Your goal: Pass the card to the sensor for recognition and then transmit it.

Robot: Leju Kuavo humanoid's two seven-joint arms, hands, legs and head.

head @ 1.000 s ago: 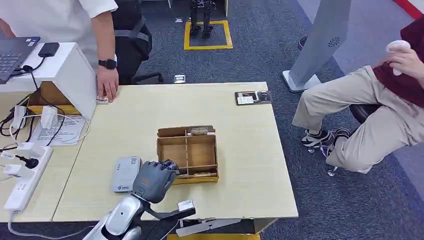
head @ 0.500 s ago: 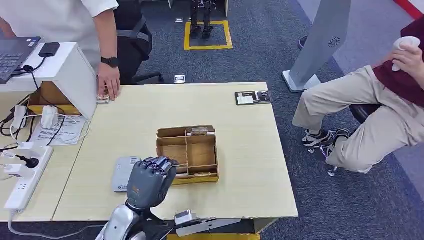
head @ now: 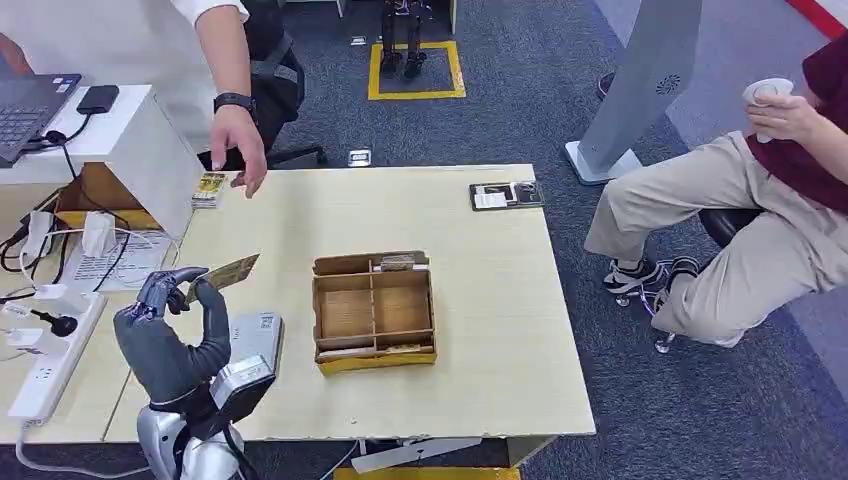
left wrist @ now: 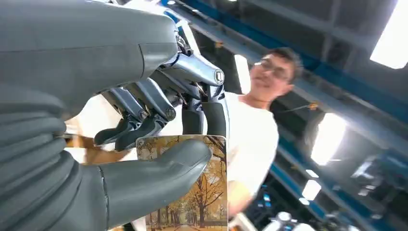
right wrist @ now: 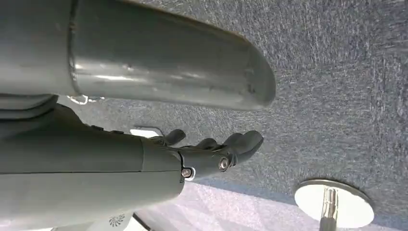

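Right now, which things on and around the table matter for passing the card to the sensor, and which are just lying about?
For the job:
left hand, gripping the card
grey sensor on the table

Lying about:
cardboard tray
power strip
laptop
small card stack

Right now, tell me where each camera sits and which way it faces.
Head view: high on the body, looking down at the table; left robot hand lifts the card.
Left wrist view: behind that robot hand, facing up at a person and the ceiling; shares the card.
Right wrist view: behind the right robot hand, facing carpet.
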